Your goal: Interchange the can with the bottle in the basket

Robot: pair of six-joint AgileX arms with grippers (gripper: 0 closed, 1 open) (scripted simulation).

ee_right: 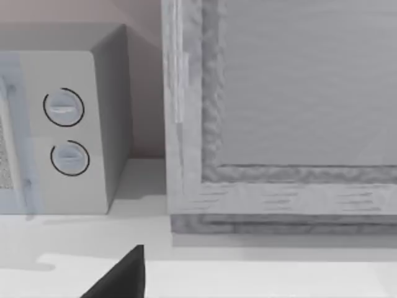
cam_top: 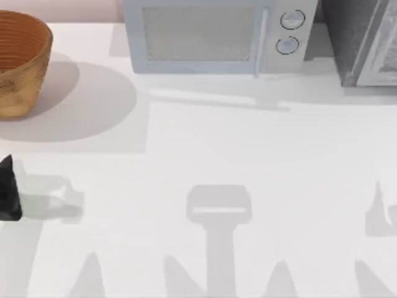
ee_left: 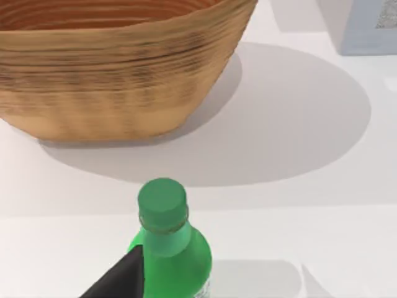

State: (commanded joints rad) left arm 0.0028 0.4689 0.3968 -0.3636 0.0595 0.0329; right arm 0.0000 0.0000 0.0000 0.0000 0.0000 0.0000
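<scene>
The green bottle [ee_left: 171, 251] stands upright with its cap on, outside the basket [ee_left: 118, 81] and on the near side of it. My left gripper [cam_top: 7, 189] is at the table's far left edge, right beside the bottle, with a dark part of it lying against the bottle's side. The orange-brown woven basket [cam_top: 18, 62] sits at the back left corner. The can is out of view. My right gripper [ee_right: 123, 278] hangs at the far right, well short of the back, facing the grey appliance.
A pale blue microwave [cam_top: 211, 37] stands along the back edge at the middle. A grey boxy appliance [cam_top: 366, 40] fills the back right corner. The white tabletop [cam_top: 217, 149] stretches between them and the front edge.
</scene>
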